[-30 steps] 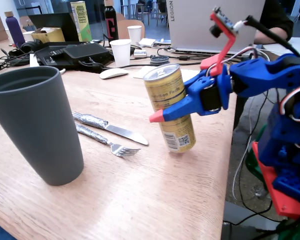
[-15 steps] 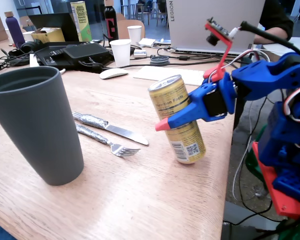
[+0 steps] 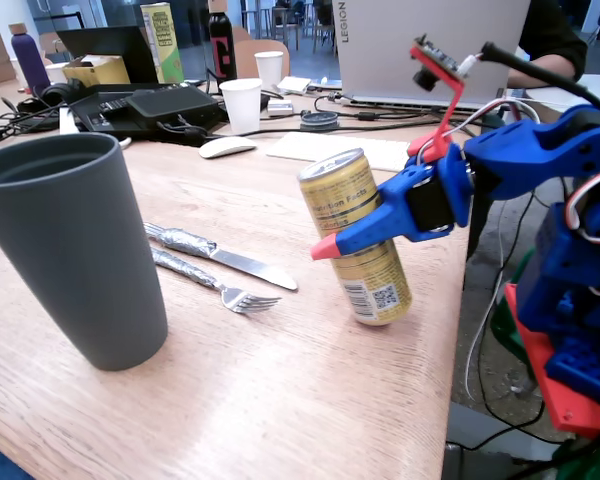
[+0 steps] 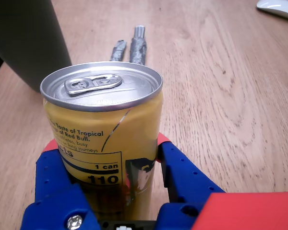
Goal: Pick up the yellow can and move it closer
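One yellow can [image 3: 352, 235], clamped in the blue hand [image 3: 328, 243] near the counter's right edge.

Both fingers of the hand press the can's sides about midway up, as the wrist view [image 4: 105, 143] shows with a blue, red-tipped finger [image 4: 175, 170] on each flank and the silver top with its pull tab facing the camera. In the fixed view the can leans, its top tipped to the left, its base at or just touching the wooden counter [image 3: 280, 400]; whether it is fully lifted I cannot tell. A white QR label sits low on its side. To the left in the fixed view lie a knife [image 3: 220, 255] and a fork [image 3: 215, 283] with foil-wrapped handles, and further left stands a large grey cup [image 3: 70, 250], well apart from the can.
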